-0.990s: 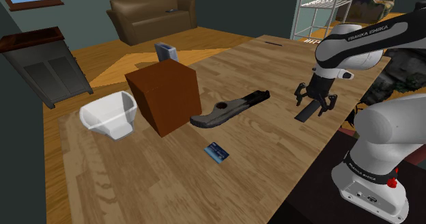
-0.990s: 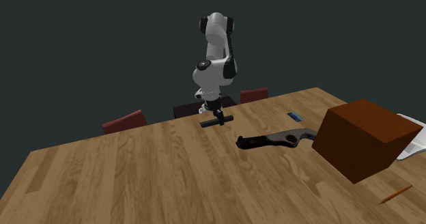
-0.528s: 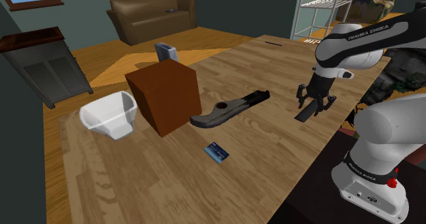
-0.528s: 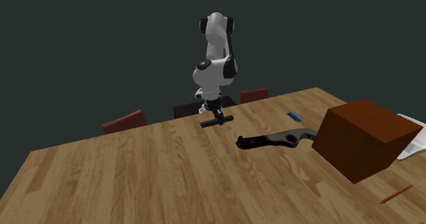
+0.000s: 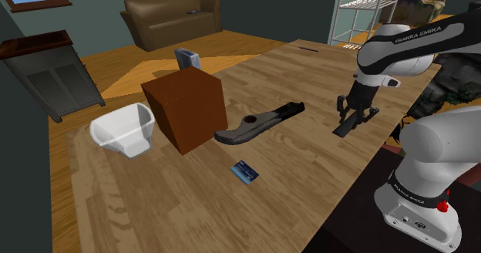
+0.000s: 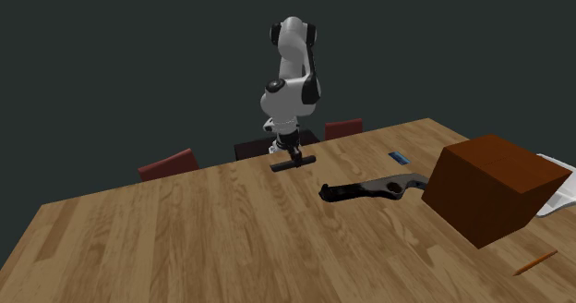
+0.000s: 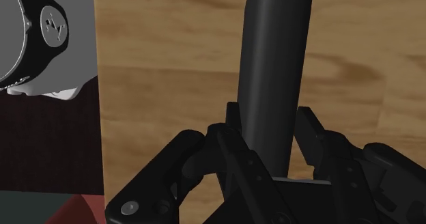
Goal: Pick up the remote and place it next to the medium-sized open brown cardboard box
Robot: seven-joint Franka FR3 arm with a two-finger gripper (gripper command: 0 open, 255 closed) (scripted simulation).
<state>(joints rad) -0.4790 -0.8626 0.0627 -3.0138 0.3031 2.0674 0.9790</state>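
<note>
Dim, even light; soft shadows

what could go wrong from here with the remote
1. The gripper clasps the black remote close to the edge of the table. If the grip slips, the remote could fall off the side.
2. The long dark tool lies between the remote and the brown box. A low carry might knock it.
3. A blue card lies near the box, so a careless placement might land on it.

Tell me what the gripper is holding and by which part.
The gripper clasps the black remote across its long sides, roughly at mid-length going by the second exterior view; one end sticks out ahead of the fingers.
</note>
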